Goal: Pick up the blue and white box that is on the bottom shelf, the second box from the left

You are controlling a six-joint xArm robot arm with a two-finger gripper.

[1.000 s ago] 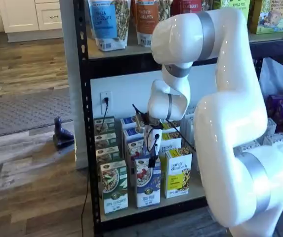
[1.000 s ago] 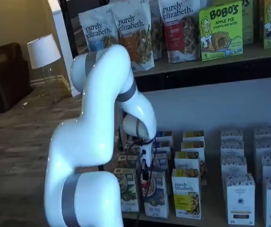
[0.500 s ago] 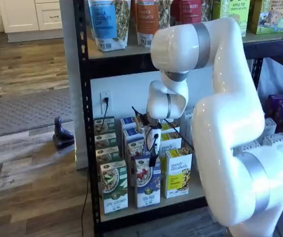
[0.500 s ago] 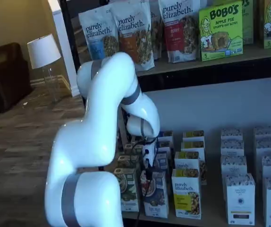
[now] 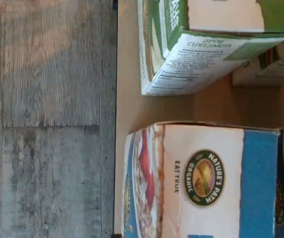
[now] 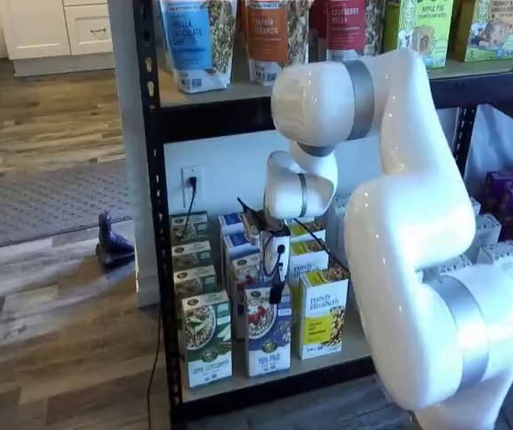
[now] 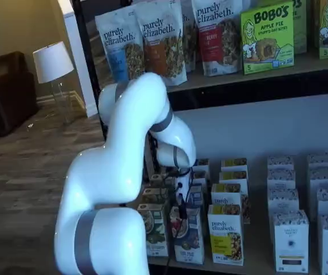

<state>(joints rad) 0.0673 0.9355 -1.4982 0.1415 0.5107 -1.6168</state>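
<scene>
Hanging just above box (image 6: 269, 339): pincer (image 6: 276, 292)

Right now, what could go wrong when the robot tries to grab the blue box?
The blue box stands close between a green box and a yellow box, so a finger coming down might bump a neighbour or tip it. All three sit at the shelf's front edge, so a nudged one could fall to the floor. The gripper hangs right above, and it is open.

Green-and-white carton (image 6: 207, 339); yellow carton (image 6: 322, 313); lamp (image 7: 53, 62)
</scene>
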